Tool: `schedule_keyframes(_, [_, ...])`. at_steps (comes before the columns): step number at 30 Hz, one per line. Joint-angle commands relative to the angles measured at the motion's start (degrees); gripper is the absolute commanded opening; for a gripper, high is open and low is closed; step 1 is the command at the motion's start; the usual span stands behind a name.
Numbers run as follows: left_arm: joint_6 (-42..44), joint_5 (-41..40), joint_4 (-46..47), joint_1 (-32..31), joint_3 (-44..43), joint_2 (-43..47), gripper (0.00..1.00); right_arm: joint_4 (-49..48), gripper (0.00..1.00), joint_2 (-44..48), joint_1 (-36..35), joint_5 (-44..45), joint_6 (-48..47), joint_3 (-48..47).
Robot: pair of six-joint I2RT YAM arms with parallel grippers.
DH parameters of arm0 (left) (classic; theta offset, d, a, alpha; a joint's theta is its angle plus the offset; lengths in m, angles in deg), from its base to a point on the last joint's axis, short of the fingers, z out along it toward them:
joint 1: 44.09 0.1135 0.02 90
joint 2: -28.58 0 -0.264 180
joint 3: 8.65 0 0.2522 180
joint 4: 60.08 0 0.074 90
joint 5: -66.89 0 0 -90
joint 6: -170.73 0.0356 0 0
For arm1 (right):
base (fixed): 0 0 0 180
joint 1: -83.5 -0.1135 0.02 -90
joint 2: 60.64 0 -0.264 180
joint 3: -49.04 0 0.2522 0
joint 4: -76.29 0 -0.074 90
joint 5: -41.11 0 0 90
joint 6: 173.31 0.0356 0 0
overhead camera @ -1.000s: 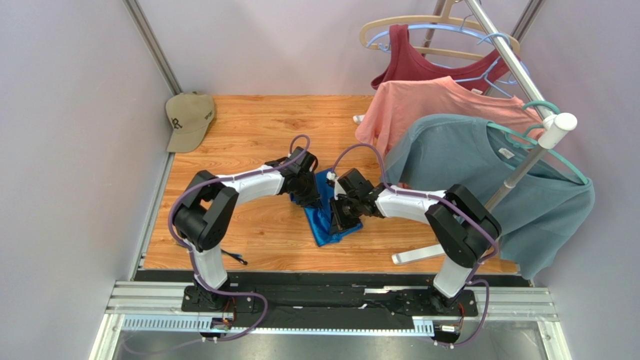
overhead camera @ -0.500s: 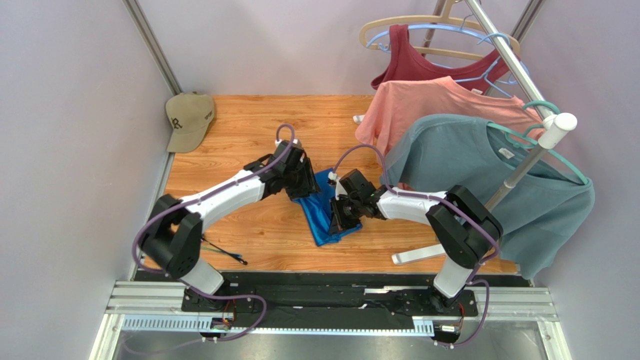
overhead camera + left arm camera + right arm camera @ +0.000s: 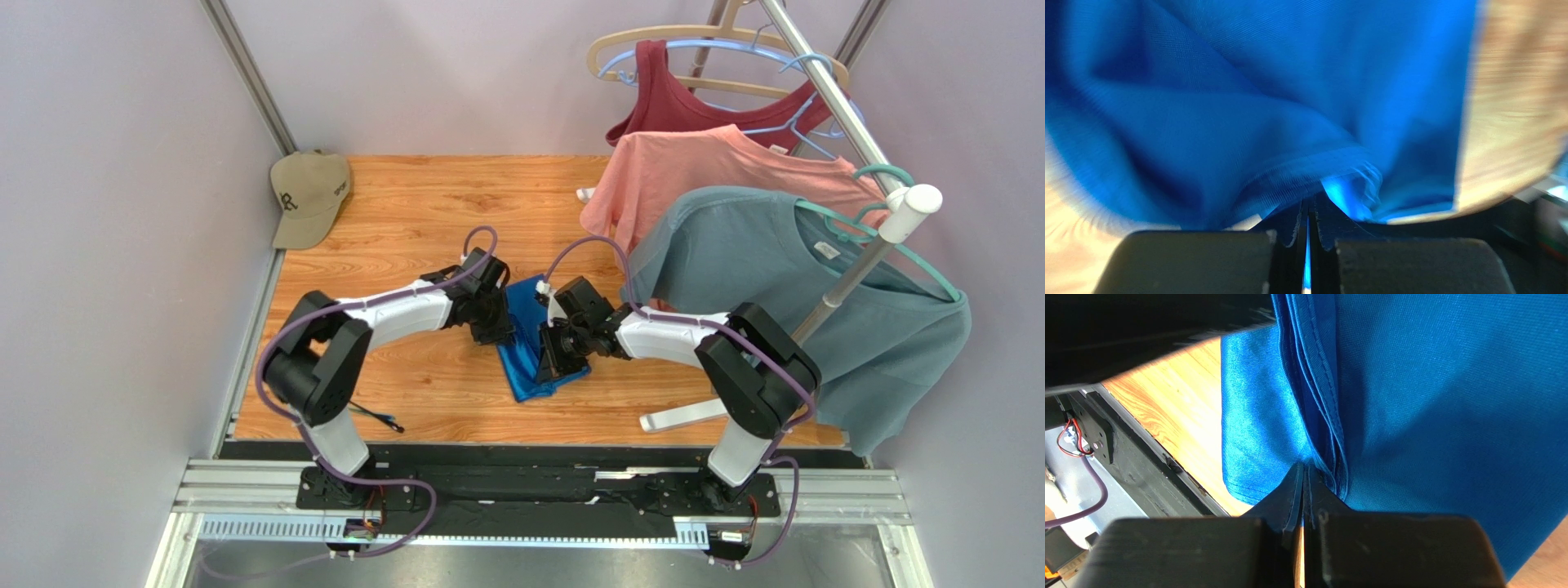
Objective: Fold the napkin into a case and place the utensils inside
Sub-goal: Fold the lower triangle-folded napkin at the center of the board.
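A: What takes up the table (image 3: 405, 221)?
B: A rack of shirts (image 3: 736, 172) hangs over its right side and a cap (image 3: 309, 194) lies in the far left corner. The napkin (image 3: 530, 349) lies in the middle, folded into a narrow strip.
A: Why do the left gripper (image 3: 497, 328) and the right gripper (image 3: 552, 358) both crowd in on it?
B: Probably so that 1 anchors the layers while the other works an edge. The folding looks only partly done.
A: How does the left one stand?
B: Its jaws are closed to a slit. A sliver of blue sits between them and the cloth bunches toward the tips, so it looks pinched on the napkin's edge.
A: And the right?
B: It is closed tight too, tips set against the stacked hems of the fold. Wood shows through its slit, so whether a layer is caught cannot be told.
A: The utensils (image 3: 372, 418)?
B: They are thin dark sticks at the near left of the table, well apart from the napkin, with neither gripper touching them
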Motion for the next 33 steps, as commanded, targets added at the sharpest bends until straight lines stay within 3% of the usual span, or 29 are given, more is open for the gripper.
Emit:
schedule_keyframes(1, [-0.6, 3.3, 3.4, -0.4, -2.5, -3.2, 0.00, 1.9, 0.00, -0.5, 0.0, 2.5, -0.8, 1.2])
schedule_keyframes(16, [-1.3, 2.5, 5.3, -0.7, -2.2, -3.9, 0.00, 7.6, 0.00, -1.6, 3.1, 0.5, -1.1, -13.7])
schedule_keyframes(29, [1.0, 1.6, 3.6, -0.7, -3.0, -0.5, 0.00, 7.1, 0.00, -10.7, 5.3, 5.7, -4.4, -16.2])
schedule_keyframes(33, [5.9, -2.6, -2.8, -0.6, -4.2, 5.9, 0.23, 7.0, 0.00, -12.4, 5.8, 6.0, -5.3, -16.0])
